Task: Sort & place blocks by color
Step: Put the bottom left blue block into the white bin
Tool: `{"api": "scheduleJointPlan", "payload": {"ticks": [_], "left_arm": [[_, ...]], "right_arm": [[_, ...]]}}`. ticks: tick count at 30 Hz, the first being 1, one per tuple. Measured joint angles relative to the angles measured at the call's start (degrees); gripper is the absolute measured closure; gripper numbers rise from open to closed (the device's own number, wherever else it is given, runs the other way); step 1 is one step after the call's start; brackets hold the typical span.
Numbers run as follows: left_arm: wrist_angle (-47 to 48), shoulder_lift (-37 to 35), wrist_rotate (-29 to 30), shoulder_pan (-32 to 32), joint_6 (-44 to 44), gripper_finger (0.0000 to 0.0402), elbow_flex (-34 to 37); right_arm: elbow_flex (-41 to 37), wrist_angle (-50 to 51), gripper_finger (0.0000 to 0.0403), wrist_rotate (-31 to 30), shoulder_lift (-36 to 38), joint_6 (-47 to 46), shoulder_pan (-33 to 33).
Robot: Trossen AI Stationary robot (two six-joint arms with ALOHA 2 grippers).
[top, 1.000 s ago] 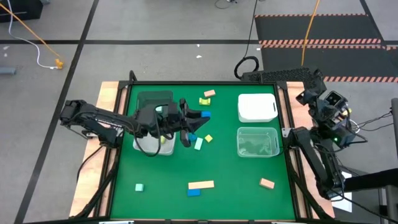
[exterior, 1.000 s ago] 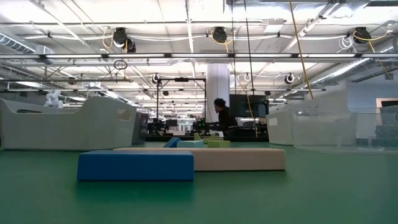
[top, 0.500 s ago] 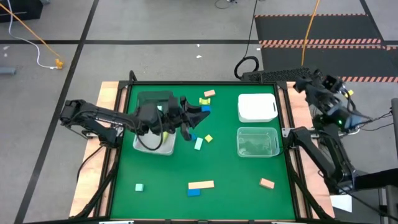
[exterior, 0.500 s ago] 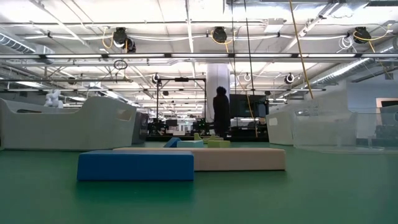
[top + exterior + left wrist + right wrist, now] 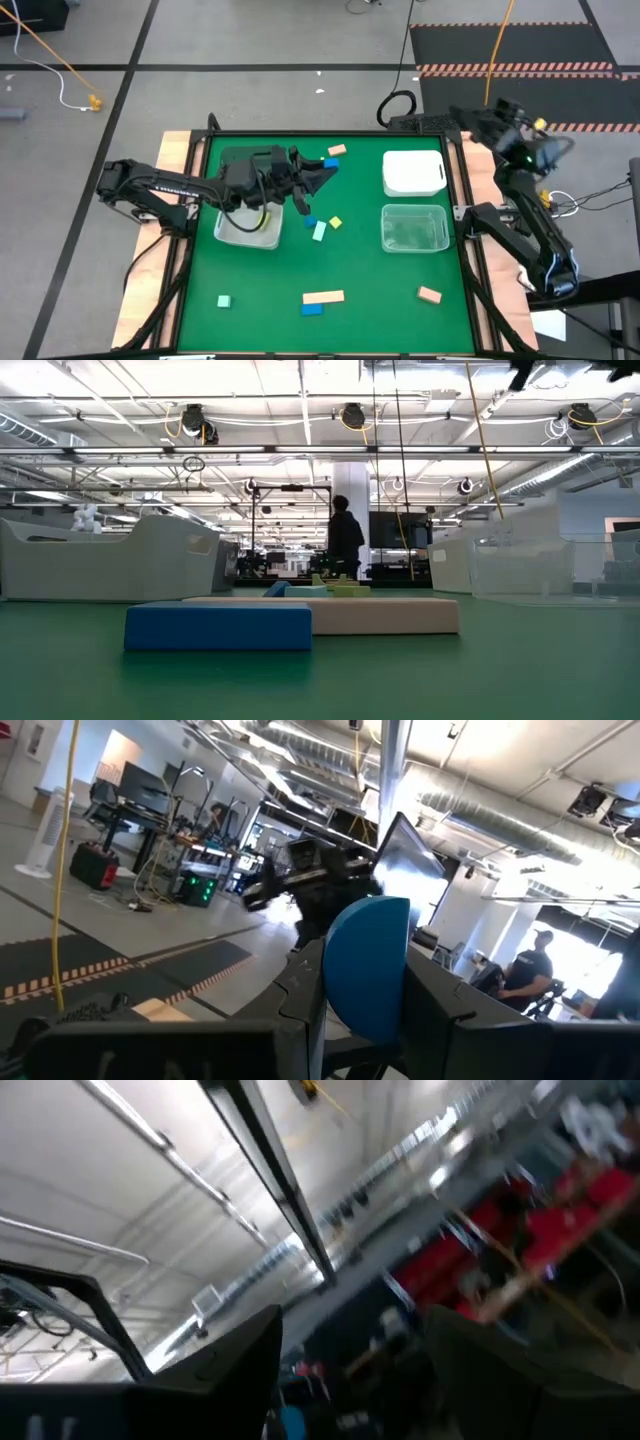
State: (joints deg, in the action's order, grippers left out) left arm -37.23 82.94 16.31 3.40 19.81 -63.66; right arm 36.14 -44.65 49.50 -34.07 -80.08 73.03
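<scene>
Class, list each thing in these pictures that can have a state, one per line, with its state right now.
left gripper: shut on the blue block, above the table
blue block: gripped, lifted
right gripper: open, holding nothing, raised past the table's right edge
tan bar: lying flat, loose on the table
right clear bin: upright, open-topped
</scene>
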Motion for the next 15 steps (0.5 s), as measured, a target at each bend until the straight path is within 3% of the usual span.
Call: {"api": "scheduleJointPlan", "payload": {"ticks": [6,15], "left_arm": [[0.1,0.0,-1.3,-0.2,0.0,0.0318,0.0],[0.2,0.0,-1.3,-0.4,0.6,0.0318,0.0]], "right_arm": [[0.0,3.4,0.0165,14.5,-6.1,-2.9,-0.6],[0.0,-3.9,0.0165,14.8,-15.8,-4.7,-16.0]]}}
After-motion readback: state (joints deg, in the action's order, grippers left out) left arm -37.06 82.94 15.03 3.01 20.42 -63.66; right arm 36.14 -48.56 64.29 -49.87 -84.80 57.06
